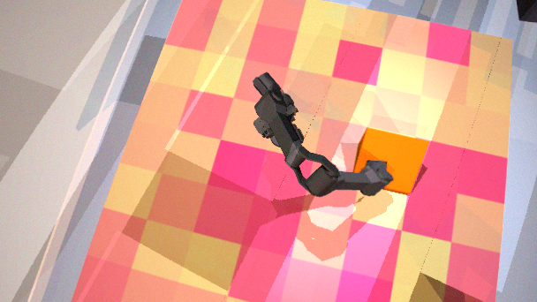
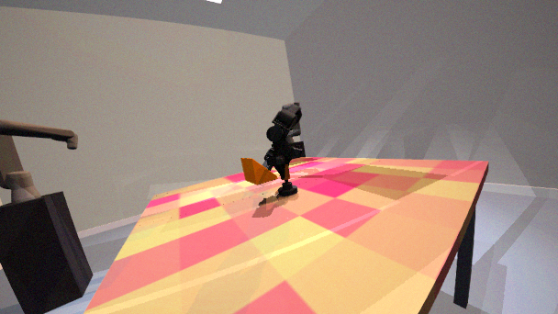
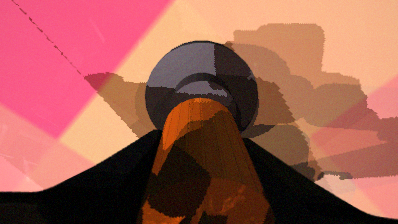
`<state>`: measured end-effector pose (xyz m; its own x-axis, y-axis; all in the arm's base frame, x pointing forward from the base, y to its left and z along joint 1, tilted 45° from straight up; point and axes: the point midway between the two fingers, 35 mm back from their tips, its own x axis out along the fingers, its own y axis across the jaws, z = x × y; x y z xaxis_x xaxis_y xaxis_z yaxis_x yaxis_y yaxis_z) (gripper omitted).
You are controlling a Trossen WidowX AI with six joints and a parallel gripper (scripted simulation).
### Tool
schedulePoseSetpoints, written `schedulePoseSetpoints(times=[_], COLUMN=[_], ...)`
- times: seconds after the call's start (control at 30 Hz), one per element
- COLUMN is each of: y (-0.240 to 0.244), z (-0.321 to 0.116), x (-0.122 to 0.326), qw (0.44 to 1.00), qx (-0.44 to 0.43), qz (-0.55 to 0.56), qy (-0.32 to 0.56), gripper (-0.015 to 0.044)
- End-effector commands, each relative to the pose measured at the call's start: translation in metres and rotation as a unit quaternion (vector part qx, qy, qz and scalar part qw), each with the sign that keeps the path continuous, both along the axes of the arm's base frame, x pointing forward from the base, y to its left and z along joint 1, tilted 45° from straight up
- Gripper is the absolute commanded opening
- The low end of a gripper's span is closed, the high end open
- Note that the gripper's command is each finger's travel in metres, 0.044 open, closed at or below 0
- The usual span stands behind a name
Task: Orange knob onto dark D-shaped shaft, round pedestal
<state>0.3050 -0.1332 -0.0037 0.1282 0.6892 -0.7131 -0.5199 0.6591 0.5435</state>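
The orange knob [image 2: 287, 172] [image 3: 201, 142] is a tall, upright cylinder. My gripper [image 2: 284, 173] [image 3: 200, 141] is shut on it, with one dark finger on each side in the wrist view. The round dark pedestal [image 2: 287, 190] [image 3: 182, 60] stands on the table under the knob. In the exterior view a short dark piece shows between the knob's lower end and the pedestal's wide base. In the wrist view the knob's lower end overlaps the pedestal's raised middle. The shaft's flat side and the knob's hole are hidden. In the top view the arm hides knob and pedestal.
An orange block [image 1: 404, 152] [image 2: 256, 172] is beside the arm's base [image 1: 375, 177]. The checkered table [image 1: 177, 190] [image 2: 349, 257] has patchy shadows and bright light. A brown arm-like fixture [image 2: 41, 130] on a dark box [image 2: 41, 252] stands off the table at the left in the exterior view.
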Motion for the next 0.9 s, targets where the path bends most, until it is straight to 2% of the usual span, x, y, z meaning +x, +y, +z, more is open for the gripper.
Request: schedulePoseSetpoints(times=[0.0,0.87], y=[-0.0016,0.0012], z=[0.0038,-0.0016], x=[0.0021,0.0009], qw=[1.000,1.000], qx=[-0.004,-0.004], qz=[0.001,0.001], qy=[-0.005,-0.005], gripper=[0.0000,0.0000])
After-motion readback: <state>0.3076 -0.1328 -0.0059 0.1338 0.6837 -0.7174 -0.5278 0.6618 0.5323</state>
